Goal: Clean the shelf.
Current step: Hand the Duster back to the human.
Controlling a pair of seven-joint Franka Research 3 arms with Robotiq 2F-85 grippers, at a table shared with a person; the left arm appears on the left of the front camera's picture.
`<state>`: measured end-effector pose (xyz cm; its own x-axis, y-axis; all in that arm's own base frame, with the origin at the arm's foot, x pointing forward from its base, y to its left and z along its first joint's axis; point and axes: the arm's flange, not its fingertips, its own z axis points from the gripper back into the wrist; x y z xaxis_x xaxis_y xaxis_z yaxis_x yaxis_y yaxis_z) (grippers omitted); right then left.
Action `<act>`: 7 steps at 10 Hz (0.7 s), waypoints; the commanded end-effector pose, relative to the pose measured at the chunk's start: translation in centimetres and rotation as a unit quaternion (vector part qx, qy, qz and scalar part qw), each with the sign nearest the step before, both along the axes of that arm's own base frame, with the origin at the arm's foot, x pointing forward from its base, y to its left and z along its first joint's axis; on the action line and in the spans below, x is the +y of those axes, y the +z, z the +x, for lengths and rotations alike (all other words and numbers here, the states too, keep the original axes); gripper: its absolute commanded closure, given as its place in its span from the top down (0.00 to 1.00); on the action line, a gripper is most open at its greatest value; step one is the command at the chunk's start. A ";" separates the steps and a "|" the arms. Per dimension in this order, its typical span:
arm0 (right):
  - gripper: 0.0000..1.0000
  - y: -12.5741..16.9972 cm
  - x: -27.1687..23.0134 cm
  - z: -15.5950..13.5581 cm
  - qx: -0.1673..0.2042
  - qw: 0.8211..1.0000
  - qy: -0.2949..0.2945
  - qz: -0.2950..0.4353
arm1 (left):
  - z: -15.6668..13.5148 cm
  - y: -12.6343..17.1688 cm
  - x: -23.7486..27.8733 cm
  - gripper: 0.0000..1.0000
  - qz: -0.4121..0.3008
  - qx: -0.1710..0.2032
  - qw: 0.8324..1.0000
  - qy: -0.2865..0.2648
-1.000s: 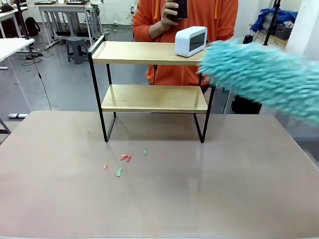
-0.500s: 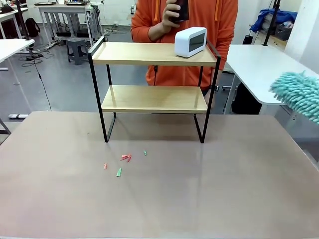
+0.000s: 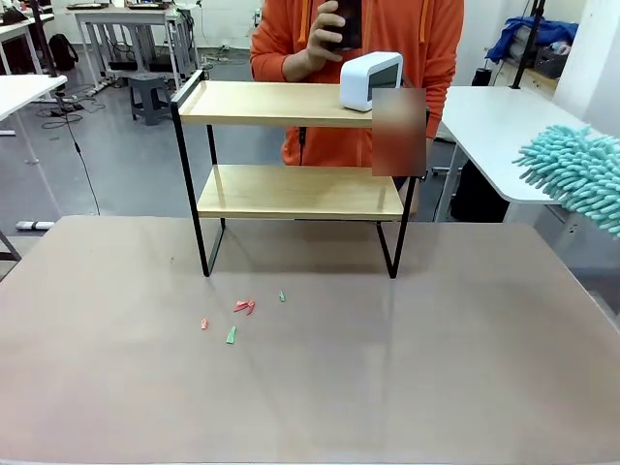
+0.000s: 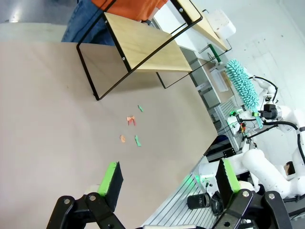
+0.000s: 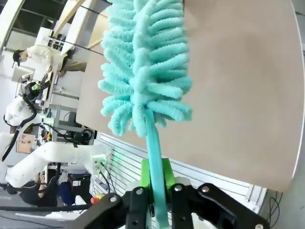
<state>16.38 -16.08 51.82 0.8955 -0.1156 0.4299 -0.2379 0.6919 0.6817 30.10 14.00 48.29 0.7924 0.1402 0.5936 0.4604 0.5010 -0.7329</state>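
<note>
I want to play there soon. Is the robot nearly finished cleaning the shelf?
Yes, nearly. Done: the right hand is shut on the teal duster. In hand: the duster hangs to the right of the shelf, touching neither board. The dusting looks done: both boards are clear but for the white gadget on the top one. On the table in front lie coloured scraps; the left hand is open.

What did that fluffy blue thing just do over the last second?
The teal duster, clamped in the robot's right hand, swung right, away from the top board of the shelf. The shelf, white clock and scraps stayed put.
</note>
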 end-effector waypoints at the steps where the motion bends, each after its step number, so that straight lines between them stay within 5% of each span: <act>1: 0.00 0.1 -0.4 -0.1 -0.005 1.000 0.008 -0.008 | 0.0 -0.1 -0.2 1.00 -0.006 -0.013 1.000 -0.001; 7: 0.00 0.1 -0.4 -0.1 -0.005 1.000 0.008 -0.008 | 0.0 -0.1 -0.2 1.00 -0.006 -0.013 1.000 -0.001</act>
